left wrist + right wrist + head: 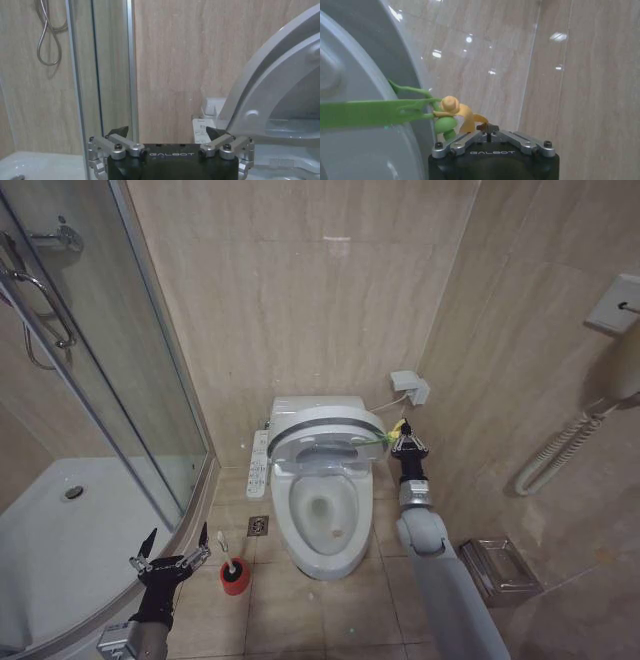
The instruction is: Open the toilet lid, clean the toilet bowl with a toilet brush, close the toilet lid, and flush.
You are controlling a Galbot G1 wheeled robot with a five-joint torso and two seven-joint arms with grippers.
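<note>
The toilet lid [322, 427] stands raised, tilted back toward the wall, above the toilet bowl [322, 525], whose long axis runs toward the robot. The right pincer [407, 443] is clenched on the yellow-green loop [451, 112] at the lid's edge. The left pincer [172, 552] hangs released beside the toilet brush [226, 548], which stands upright in its red holder [235, 577] on the floor between bowl and shower enclosure [105, 420].

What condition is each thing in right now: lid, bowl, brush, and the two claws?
toilet lid: raised, tilted back.
toilet bowl: uncovered.
toilet brush: standing in its red holder.
left gripper: open, empty, low near the brush.
right gripper: shut on the yellow-green loop.
</note>
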